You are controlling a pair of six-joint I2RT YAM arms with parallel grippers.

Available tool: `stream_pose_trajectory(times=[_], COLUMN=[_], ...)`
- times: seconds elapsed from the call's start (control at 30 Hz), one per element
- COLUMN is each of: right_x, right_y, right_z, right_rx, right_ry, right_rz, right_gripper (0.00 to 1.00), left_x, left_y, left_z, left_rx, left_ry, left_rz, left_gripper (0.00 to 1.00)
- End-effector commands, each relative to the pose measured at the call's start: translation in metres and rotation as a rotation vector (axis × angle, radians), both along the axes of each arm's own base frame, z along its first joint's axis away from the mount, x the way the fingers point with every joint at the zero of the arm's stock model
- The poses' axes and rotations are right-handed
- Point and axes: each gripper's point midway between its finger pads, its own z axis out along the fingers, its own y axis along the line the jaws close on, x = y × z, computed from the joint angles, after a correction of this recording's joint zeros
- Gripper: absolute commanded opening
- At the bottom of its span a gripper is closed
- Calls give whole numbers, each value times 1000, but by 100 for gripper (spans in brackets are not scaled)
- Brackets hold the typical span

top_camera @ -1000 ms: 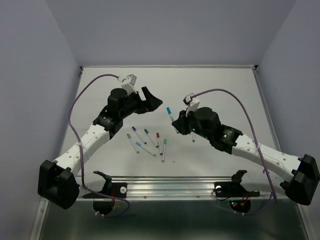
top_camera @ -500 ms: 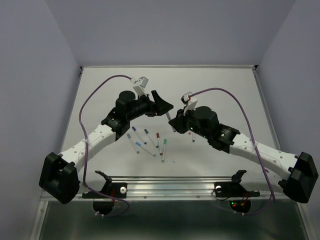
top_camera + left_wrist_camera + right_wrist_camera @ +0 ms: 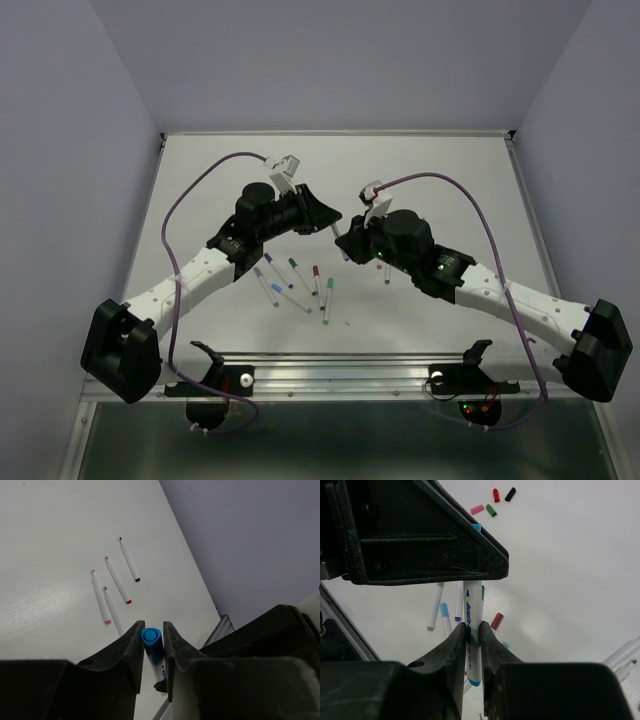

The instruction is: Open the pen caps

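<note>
A white-barrelled pen (image 3: 472, 602) is held above the table with my right gripper (image 3: 472, 628) shut on its barrel. My left gripper (image 3: 152, 627) is shut on that pen's blue cap (image 3: 151, 642), which sits between its fingers. In the top view the left gripper (image 3: 326, 215) and right gripper (image 3: 346, 240) meet tip to tip over the table's middle. Several other pens (image 3: 296, 282) lie on the table in front of them. Loose pen caps in pink (image 3: 477, 509), green (image 3: 491, 511), red (image 3: 496, 494) and black (image 3: 510, 494) lie farther off.
Three or more pens (image 3: 118, 580) lie on the white table (image 3: 440, 170) beyond the left gripper. A metal rail (image 3: 340, 366) runs along the near edge. Purple cables (image 3: 205, 175) arc over both arms. Grey walls stand close on both sides.
My left gripper moved right to the pen held by the right gripper and shut on its blue cap. The right gripper shifted slightly left, still holding the pen.
</note>
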Motion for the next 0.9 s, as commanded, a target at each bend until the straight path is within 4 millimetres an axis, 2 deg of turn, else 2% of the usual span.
stream_pose_trajectory(times=[0.0,0.13,0.17,0.23,0.27,0.3,0.37,0.47,0.53,0.6,0.7,0.73,0.77,0.83,0.87], right_x=[8,8,8,7,7,8,12,18,21,24,28,29,30,27,25], right_y=[8,6,6,7,7,6,4,6,9,13,18,19,20,23,23], right_z=[38,34,33,31,30,30,27,28,32,28,25,23,23,21,20], right_rx=[72,62,58,55,54,54,47,33,30,14,5,0,1,5,7], right_ry=[-86,-84,-83,-80,-78,-76,-75,-84,-96,-94,-92,-93,-92,-83,-77], right_rz=[-3,-10,-9,-3,-3,-10,-37,-49,-44,-43,-39,-38,-35,-12,-7], right_gripper=[1,1,1,3,7,20,37,45,47,40,40,35,15,1,1], left_x=[1,1,2,3,3,3,3,4,4,3,2,2,3,7,9], left_y=[-2,0,1,3,3,3,3,2,2,1,1,1,1,4,6], left_z=[15,19,20,22,21,22,21,22,23,23,24,24,23,24,23], left_rx=[-34,-40,-41,-42,-41,-44,-43,-45,-47,-49,-52,-54,-52,-47,-39], left_ry=[-55,-57,-58,-63,-61,-60,-56,-53,-53,-53,-54,-54,-52,-53,-51], left_rz=[1,19,25,40,44,44,43,43,40,38,36,35,38,68,83], left_gripper=[20,13,7,4,1,0,0,0,0,0,0,0,0,0,0])
